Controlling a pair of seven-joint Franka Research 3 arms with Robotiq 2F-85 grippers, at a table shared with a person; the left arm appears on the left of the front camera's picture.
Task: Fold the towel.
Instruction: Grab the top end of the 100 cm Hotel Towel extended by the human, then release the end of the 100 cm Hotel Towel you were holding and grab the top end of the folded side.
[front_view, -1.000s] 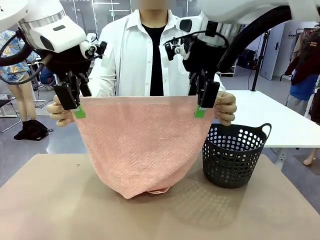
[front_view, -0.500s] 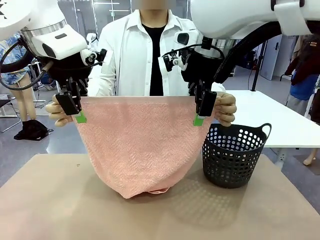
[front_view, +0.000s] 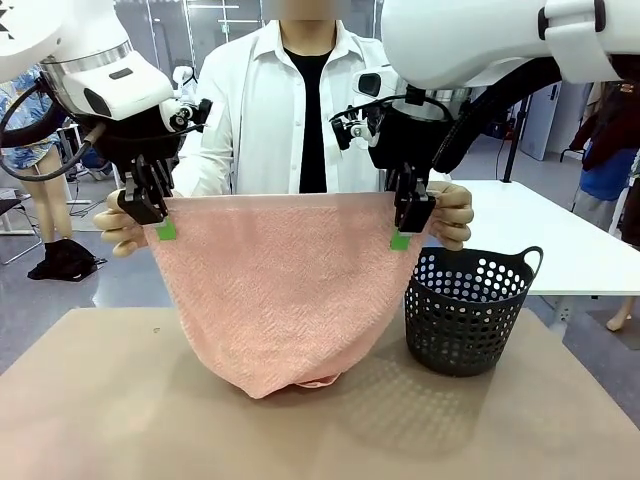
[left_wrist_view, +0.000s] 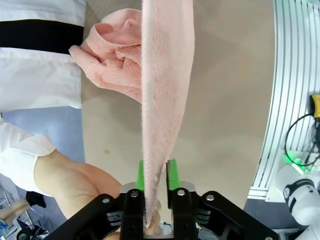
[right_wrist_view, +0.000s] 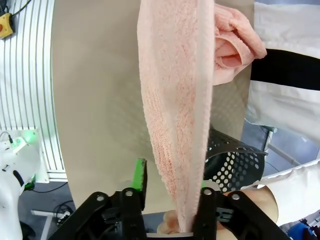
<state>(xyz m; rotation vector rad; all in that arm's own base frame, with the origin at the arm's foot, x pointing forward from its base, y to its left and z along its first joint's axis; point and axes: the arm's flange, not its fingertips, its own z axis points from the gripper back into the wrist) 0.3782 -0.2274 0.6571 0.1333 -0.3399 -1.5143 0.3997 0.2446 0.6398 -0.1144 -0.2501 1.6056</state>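
The left claw (front_view: 160, 222) is closing on one top corner of the towel (front_view: 280, 290) and the right claw (front_view: 404, 232) on the other. The salmon-pink cloth hangs stretched between them above the tabletop (front_view: 90, 400), its bottom fold resting on the surface near the middle. A person at the far edge holds the same corners, one hand (front_view: 120, 232) just outside the left claw and the other hand (front_view: 453, 215) just outside the right. The wrist views look down the cloth edge-on: the left one brings out the green pads (left_wrist_view: 140, 175) on either side of the towel, and the right one shows the towel running down between that claw's fingers. The front view adds the cloth's full spread and the black basket (front_view: 470, 320) standing just beside it, toward the tabletop's right edge. A second earlier both claws stood open around the corners; now they are closing, while the towel hangs as before.
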